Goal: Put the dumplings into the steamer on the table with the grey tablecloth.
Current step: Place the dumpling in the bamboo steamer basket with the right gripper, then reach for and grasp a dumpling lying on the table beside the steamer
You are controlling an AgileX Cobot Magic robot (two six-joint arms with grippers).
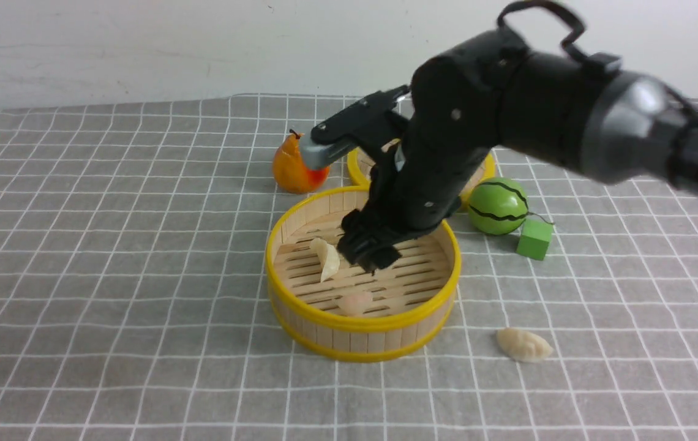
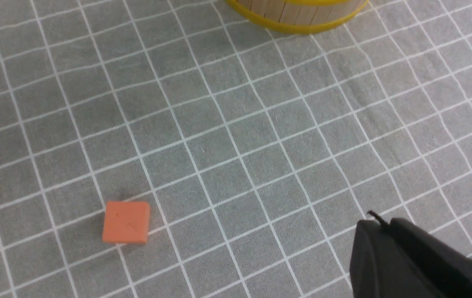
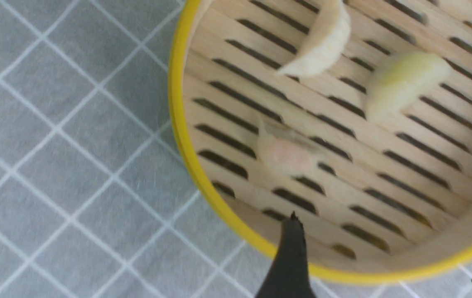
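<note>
right claw (image 3: pixel 390 231) hangs open over the round yellow-rimmed bamboo steamer (image 1: pixel 361 337); inside i see a cream dumpling (image 1: pixel 326 257), a greenish dumpling (image 3: pixel 401 82) and a pinkish dumpling (image 1: pixel 355 302). another pale dumpling (image 1: pixel 523 345) lies on the grey grid tablecloth (image 1: pixel 110 275) toward its near edge. left claw (image 2: pixel 379 225) is closed.

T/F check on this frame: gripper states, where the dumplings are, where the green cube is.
1. The right gripper is open and empty over the steamer. True.
2. The pinkish dumpling lies on the steamer floor. True.
3. Every dumpling is in the steamer. False: one dumpling lies on the grey tablecloth, outside the steamer.
4. The green cube is inside the steamer. False: the green cube sits on the grey tablecloth beside the striped green ball.
5. The left gripper is open. False: the left gripper is shut.
</note>
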